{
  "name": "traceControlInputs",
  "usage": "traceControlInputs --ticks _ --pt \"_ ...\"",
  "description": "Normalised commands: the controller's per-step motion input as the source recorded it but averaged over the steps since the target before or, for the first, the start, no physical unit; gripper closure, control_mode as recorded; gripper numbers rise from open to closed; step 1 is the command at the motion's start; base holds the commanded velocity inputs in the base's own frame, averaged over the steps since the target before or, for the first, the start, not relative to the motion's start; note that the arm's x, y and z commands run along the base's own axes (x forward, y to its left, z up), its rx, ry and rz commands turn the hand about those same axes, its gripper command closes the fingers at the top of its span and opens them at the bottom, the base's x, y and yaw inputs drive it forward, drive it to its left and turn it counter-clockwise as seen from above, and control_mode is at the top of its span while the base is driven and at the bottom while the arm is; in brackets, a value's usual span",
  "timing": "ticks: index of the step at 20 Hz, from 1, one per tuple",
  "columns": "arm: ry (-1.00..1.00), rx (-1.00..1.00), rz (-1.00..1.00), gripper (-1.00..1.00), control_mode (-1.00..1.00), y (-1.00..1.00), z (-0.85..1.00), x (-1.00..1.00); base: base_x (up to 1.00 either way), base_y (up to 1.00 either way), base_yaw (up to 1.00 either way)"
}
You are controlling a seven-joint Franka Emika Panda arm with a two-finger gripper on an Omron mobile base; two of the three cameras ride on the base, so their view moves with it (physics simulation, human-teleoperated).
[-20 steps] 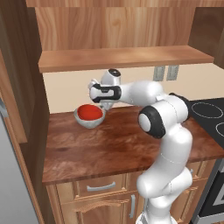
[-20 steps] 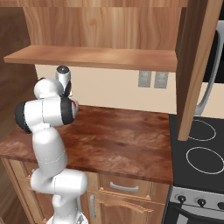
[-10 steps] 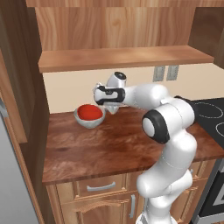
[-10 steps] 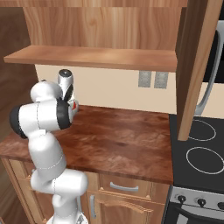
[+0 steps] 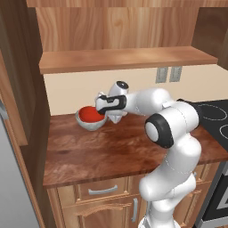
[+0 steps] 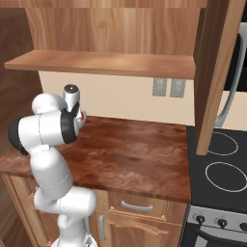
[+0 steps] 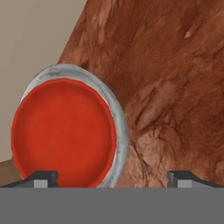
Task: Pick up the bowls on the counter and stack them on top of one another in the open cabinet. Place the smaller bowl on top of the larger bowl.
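Sitting at the far left of the dark wood-grain bench (image 5: 116,147), near the beige back wall, the red bowl (image 5: 91,115) rests nested inside the mottled grey-white bowl (image 5: 87,123); the grey rim shows along the top and right of the red one in the hand view, where the red bowl's edge covers it on the left. Both bowls stand upright on the bench, not in the open cabinet (image 5: 124,58), whose wooden shelf board runs above them along the wall.

The hand (image 5: 106,110) hangs just to the right of the stacked bowls, beside their right rim, at the end of the white arm that reaches left and far across the bench from the near right. Its fingers stand wide apart and grip nothing: in the hand view one dark fingertip (image 7: 41,179) rises in front of the red bowl and the other lies well off over bare wood, with the grey rim between them. Whether the hand touches the bowls cannot be told.

In the right base view the arm hides most of the bowls, with a sliver of red (image 6: 83,116) showing past it. The black stovetop (image 6: 219,166) lies at the right end of the bench, and two wall outlets (image 6: 168,87) sit on the beige wall under the shelf.
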Motion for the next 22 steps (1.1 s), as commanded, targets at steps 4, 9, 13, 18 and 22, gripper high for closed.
traceControlInputs --ticks 4,9,13,18,22 --pt "0.0 0.0 0.0 -1.0 -1.0 0.0 -0.03 0.0 0.0 0.0 0.0" --pt "0.0 0.0 0.0 -1.0 -1.0 -0.01 -0.15 0.0 0.0 0.0 0.0" --pt "0.02 0.0 0.0 -1.0 -1.0 0.0 -0.22 0.07 0.0 0.0 0.0" --pt "0.07 -0.02 0.0 -1.0 -1.0 0.0 -0.41 0.11 0.0 0.0 0.0" --pt "0.04 -0.02 0.0 -1.0 -1.0 0.05 -0.39 0.18 0.0 0.0 0.0"
